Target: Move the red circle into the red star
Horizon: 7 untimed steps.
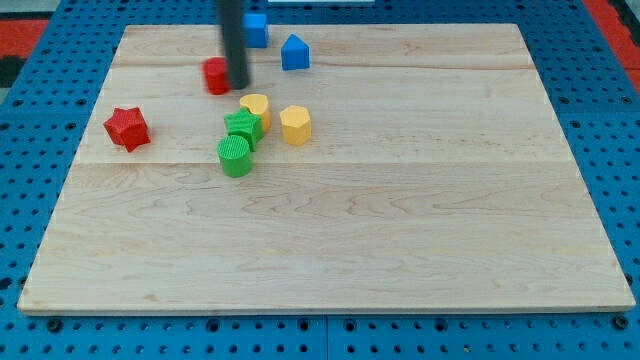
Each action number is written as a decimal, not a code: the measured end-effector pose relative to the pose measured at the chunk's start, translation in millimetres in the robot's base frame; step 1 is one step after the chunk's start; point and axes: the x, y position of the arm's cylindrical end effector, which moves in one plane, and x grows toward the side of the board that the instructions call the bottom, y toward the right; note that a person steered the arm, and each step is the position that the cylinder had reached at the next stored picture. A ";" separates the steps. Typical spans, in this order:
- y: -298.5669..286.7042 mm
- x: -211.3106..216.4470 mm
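Observation:
The red circle [215, 76] lies near the top of the wooden board [400, 230], left of centre. The red star [127, 128] lies lower and further to the view's left, well apart from it. My tip [238, 86] stands right against the red circle's right side; the dark rod rises from it out of the view's top.
A blue block [256, 29] and a blue house-shaped block [294, 52] lie near the top edge. Below the tip sit two yellow blocks [255, 108] [295, 125], a green star-like block [241, 128] and a green cylinder [234, 157], clustered together.

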 end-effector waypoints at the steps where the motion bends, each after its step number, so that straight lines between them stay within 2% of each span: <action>1: 16.3 -34.9; 2: -20.9 -52.0; 3: -70.8 -12.4; 4: -88.0 38.5; 5: -71.3 4.3; 6: -32.3 3.6; 7: -20.4 9.8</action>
